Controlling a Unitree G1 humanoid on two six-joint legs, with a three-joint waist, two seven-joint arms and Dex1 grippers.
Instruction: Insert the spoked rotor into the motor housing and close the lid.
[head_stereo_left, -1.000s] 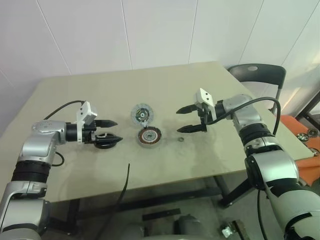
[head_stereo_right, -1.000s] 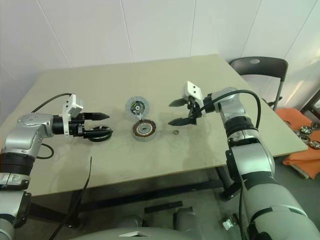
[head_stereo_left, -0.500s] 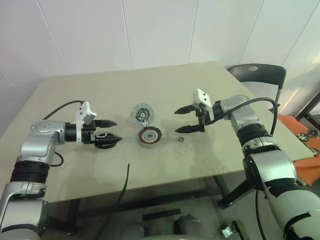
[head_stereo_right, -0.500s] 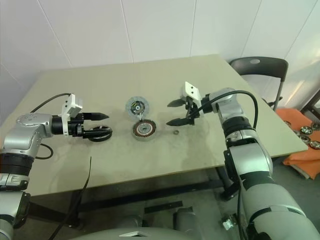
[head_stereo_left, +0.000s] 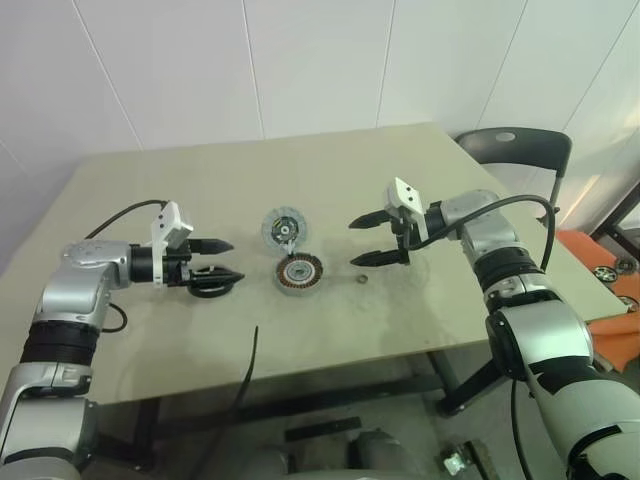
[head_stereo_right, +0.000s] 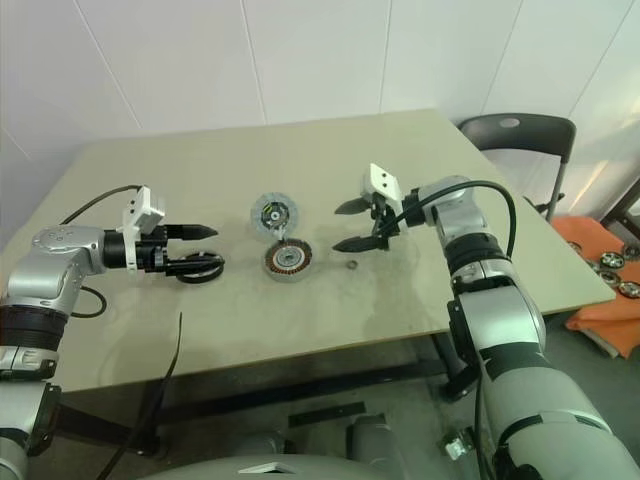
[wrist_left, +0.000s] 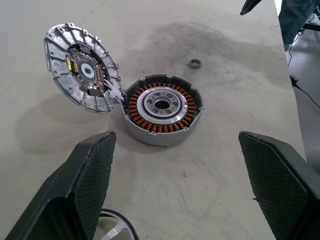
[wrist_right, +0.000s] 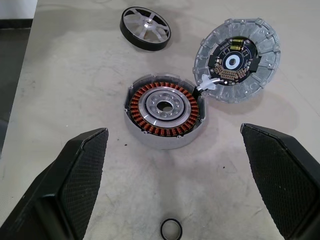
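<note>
Spoked rotor, black-rimmed, is half hidden under the released left gripper. It's on the surface, apart from the motor housing. Lid open; right gripper released.

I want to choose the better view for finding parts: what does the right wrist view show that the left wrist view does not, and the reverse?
Right wrist view alone: the whole spoked rotor, black rim and spokes. Left wrist view alone: a fingertip of the right claw; of the rotor, just an arc. Both: the motor housing with copper coils, the open lid beside it, the small ring.
</note>
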